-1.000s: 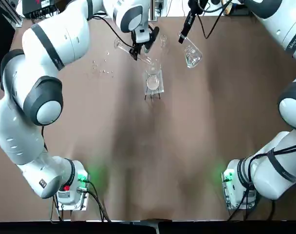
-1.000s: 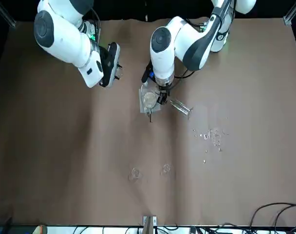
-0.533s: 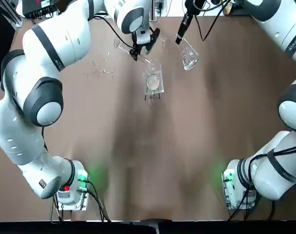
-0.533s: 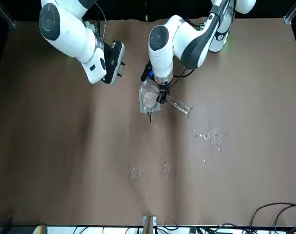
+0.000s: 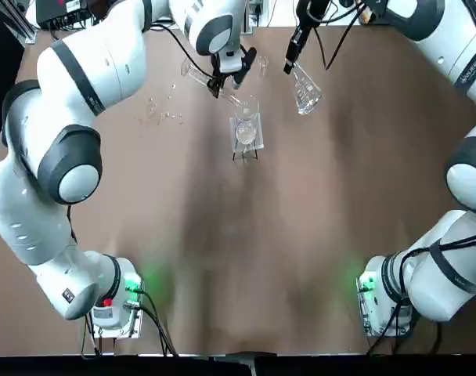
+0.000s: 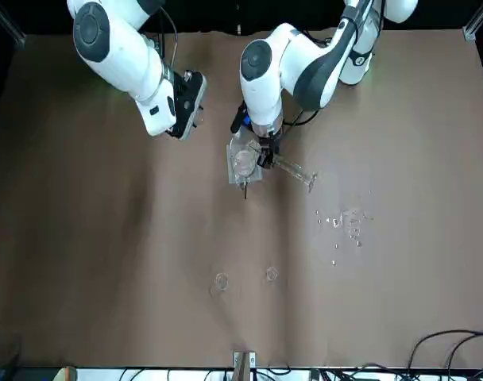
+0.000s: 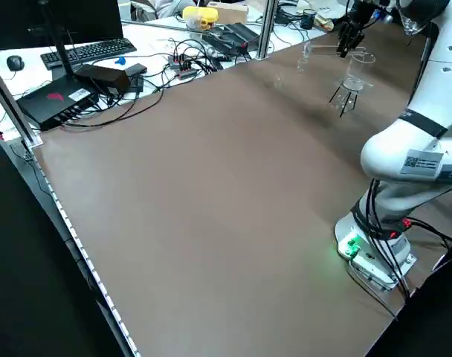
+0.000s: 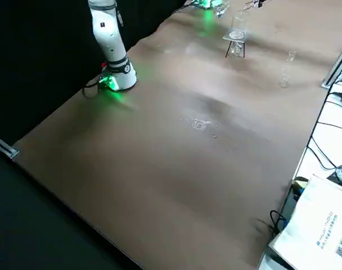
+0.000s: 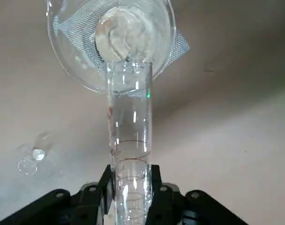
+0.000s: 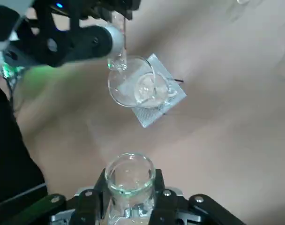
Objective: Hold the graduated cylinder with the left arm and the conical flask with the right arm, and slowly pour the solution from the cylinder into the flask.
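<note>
Our left gripper (image 9: 128,199) clamps the graduated cylinder (image 9: 128,145) — mouth over the beaker (image 9: 109,42); our right gripper (image 10: 131,199) grips the conical flask (image 10: 130,180) beside it — liquid may miss the flask.

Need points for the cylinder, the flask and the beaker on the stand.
graduated cylinder (image 9: 130,140), left wrist view, on the marked tube wall.
conical flask (image 5: 307,95), top view, on the wide cone body.
beaker (image 5: 247,125), top view, on its glass wall.

Robotics lab bench. You have: two arms bolted to a brown tabletop (image 5: 246,251); glassware including a beaker (image 5: 246,125) on a stand; keyboard (image 7: 85,50), cables (image 7: 189,63) and electronics alongside.
</note>
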